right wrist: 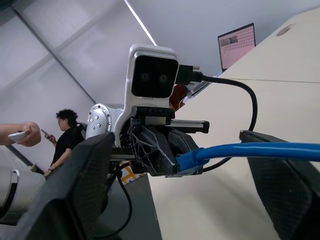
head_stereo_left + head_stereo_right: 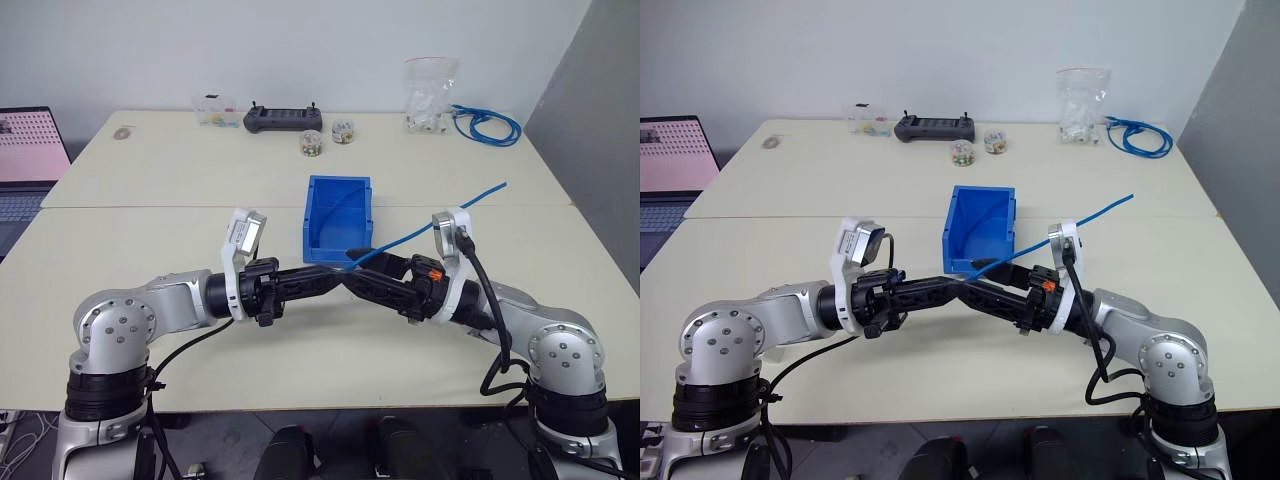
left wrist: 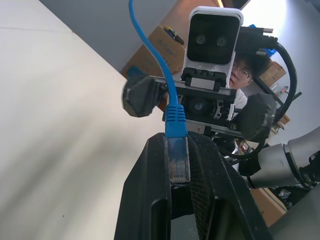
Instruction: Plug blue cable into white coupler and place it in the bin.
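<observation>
While the two arms meet low in the middle of the head views, the left hand is pressed together on the clear plug at one end of the blue cable; in the left wrist view the plug sits clamped between its two black fingers, with the blue boot and cable rising out of them. The right hand faces it, fingertip to fingertip. Its two fingers stand spread, one on each side of the cable, and the right wrist view shows a gap between them and the cable. From the hands, the one cable runs up and to the right across the frame, its free end in the air above the counter at right of centre.

Just behind the hands, at the centre of the frame, stands one blue bin; part of the cable shows against it. I cannot make out the white coupler.

Along the counter's far edge, in the upper part of the frame, lie one black controller, two small round containers, one small clear box, one clear bag and one coiled blue cable bundle. One laptop sits at the left edge. In the right wrist view one person stands in the background.
</observation>
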